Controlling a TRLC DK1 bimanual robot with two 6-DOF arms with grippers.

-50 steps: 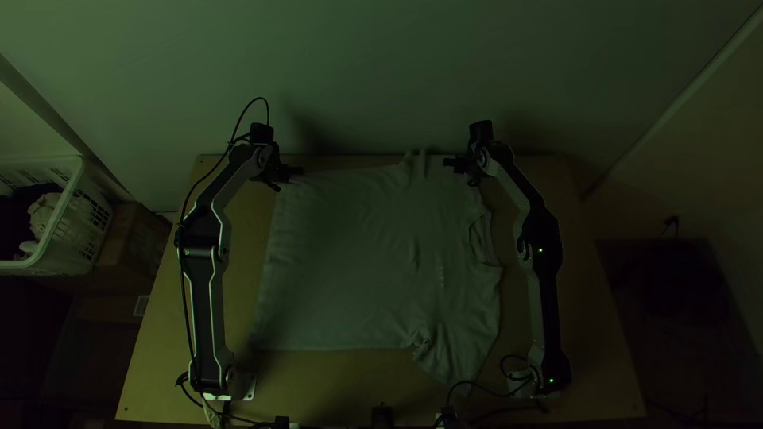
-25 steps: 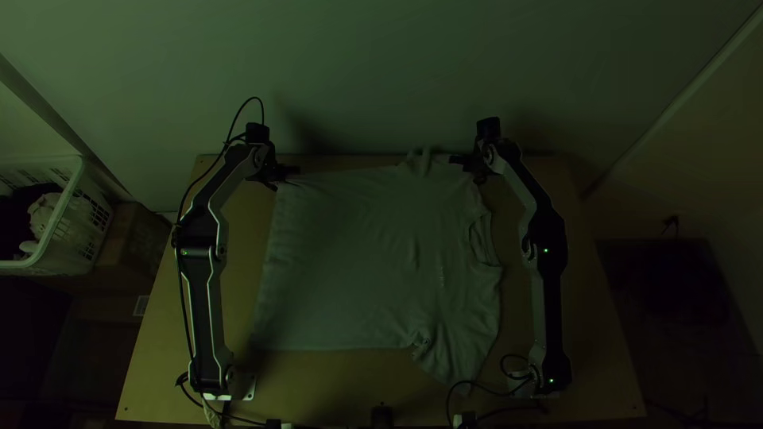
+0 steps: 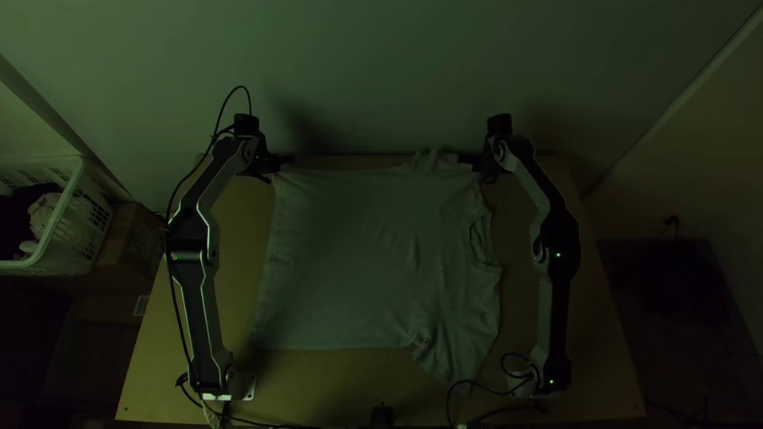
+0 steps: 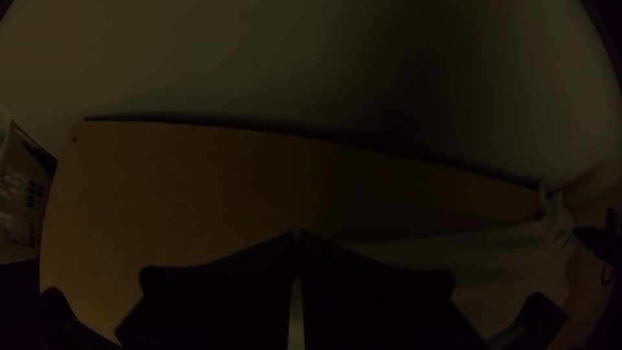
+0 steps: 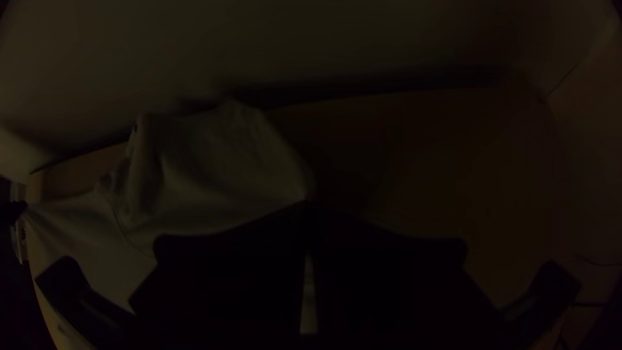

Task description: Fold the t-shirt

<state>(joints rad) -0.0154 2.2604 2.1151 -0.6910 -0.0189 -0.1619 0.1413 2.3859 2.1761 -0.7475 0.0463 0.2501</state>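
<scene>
Snugly, left gripper (image 3: 286,160) and right gripper (image 3: 464,159) pinch the t-shirt (image 3: 366,254) (jaws closed).

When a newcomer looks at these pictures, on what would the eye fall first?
Probably on the pale t-shirt, spread across the middle of the table. Next, the left gripper and the right gripper, both closed on its far side, the right one at the sleeve. Then perhaps the white basket at the top view's left edge.

Clearance lay above the t-shirt (image 3: 358,262), between left arm (image 3: 200,318) and right arm (image 3: 558,306). The wall (image 3: 381,71) obstructed the far side.
</scene>
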